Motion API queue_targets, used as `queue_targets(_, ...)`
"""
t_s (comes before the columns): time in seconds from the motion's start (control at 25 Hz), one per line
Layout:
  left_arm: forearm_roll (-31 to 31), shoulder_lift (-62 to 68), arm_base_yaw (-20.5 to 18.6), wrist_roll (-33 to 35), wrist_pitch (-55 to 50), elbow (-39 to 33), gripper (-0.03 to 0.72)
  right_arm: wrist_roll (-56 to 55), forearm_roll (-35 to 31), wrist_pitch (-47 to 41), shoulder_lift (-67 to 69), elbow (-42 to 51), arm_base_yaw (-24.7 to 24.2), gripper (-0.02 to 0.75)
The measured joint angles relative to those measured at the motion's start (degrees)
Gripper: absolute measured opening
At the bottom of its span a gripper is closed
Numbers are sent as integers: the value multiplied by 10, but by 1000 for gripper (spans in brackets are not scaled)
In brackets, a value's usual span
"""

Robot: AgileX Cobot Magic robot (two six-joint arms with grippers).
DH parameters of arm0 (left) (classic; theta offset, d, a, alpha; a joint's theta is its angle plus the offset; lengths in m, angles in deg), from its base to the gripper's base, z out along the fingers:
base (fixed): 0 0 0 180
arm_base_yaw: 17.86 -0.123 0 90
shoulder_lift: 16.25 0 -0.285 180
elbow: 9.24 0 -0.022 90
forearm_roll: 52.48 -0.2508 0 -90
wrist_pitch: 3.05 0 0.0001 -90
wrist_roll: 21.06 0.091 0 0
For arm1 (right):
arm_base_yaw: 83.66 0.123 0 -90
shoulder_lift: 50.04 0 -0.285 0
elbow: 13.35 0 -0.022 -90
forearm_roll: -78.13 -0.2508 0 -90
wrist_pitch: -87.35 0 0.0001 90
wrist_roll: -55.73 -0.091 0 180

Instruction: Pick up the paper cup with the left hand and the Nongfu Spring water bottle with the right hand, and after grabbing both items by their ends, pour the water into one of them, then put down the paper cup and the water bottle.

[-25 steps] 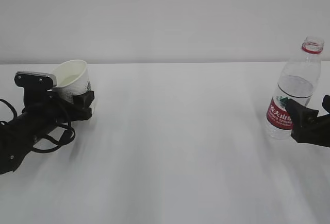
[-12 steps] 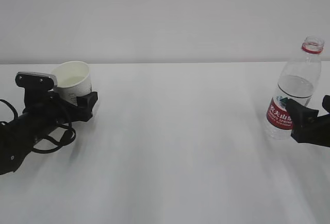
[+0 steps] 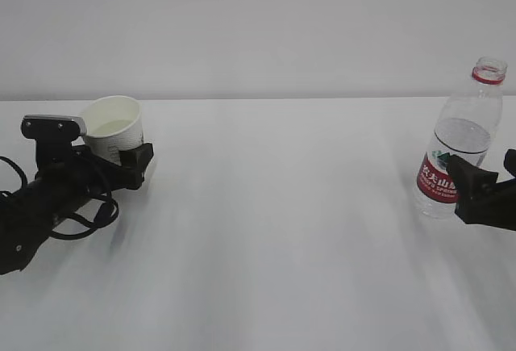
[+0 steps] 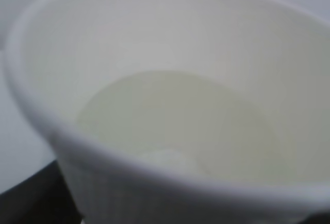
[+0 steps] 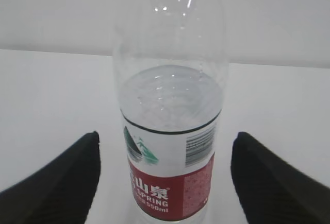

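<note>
The white paper cup stands upright on the table at the left, between the jaws of my left gripper, which is open. Its near finger stands in front of the cup's lower side. The cup fills the left wrist view, with water in its bottom. At the right stands the uncapped Nongfu Spring water bottle, partly filled. My right gripper is open around its label. The right wrist view shows gaps between both fingers and the bottle.
The white table runs back to a plain white wall. A black cable loops beside the left arm.
The cup has gone from tilted to upright on the table. The left gripper's jaws have spread apart and its near finger has shifted away from the cup. The right arm and bottle have not moved.
</note>
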Motion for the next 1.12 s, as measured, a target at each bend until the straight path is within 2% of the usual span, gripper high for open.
queue_targets(0.68, -22, -20, 3, -1, 0, -22, 682, 1, 1, 0, 0, 0, 0, 594)
queue_targets(1.12, -23, -55, 3, -1, 0, -82, 667, -7, 1, 0, 0, 6, 0, 594)
